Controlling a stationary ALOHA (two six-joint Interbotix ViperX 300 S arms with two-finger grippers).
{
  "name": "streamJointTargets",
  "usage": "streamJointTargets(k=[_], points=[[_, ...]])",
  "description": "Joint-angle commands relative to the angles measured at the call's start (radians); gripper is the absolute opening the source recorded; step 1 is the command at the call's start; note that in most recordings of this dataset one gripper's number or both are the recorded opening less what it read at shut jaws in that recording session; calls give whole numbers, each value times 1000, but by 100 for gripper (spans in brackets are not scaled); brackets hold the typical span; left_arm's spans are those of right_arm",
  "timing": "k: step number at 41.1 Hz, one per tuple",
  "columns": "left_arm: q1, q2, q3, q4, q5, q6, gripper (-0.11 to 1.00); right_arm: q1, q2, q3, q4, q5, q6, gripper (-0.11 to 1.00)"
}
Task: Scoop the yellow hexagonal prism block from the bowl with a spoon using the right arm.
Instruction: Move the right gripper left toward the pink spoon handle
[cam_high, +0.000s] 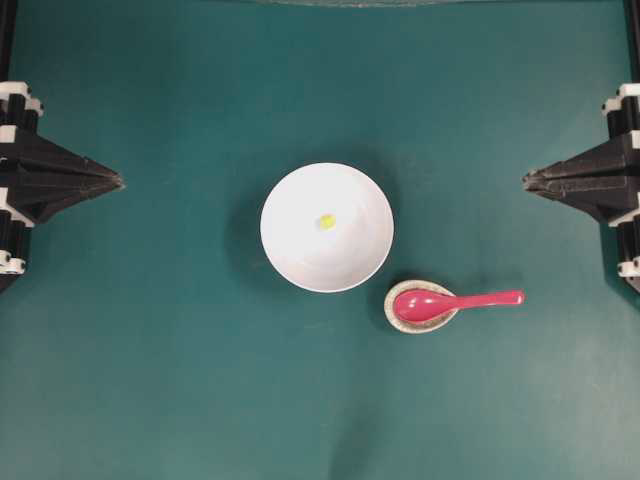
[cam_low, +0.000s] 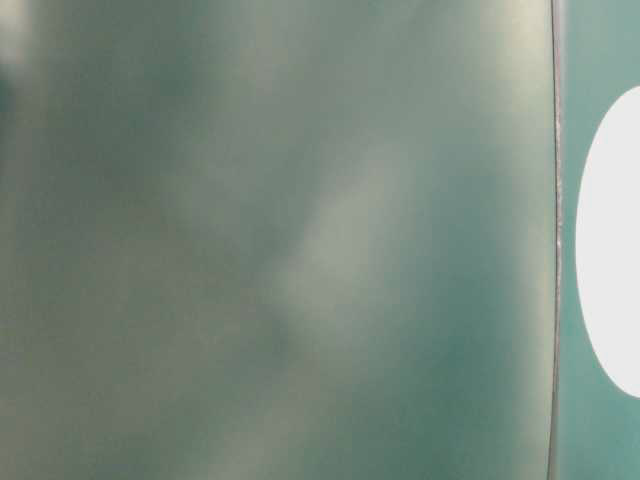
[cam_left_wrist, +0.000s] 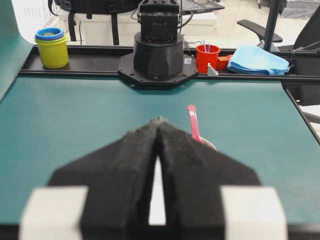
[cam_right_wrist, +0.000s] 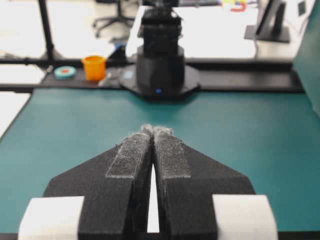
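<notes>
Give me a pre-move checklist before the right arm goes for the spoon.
1. Right gripper empty, fingers together: ok, but must open before grasping.
2. Spoon reachable: ok, head rests in the small speckled dish, handle points toward the right arm.
3. Yellow block in the bowl: ok, near the centre.
4. Left gripper out of the way: ok, parked at the left edge, shut.
5. Path from right gripper to spoon handle: ok, bare mat between them.
</notes>
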Motion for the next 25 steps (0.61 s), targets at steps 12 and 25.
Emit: streamJointTargets(k=[12,25], points=[[2,6,-35,6,29,-5,11,-2,31,-17,-3,-15,2,3],[2,6,-35,6,29,-5,11,-2,31,-15,-2,-12,3,51]])
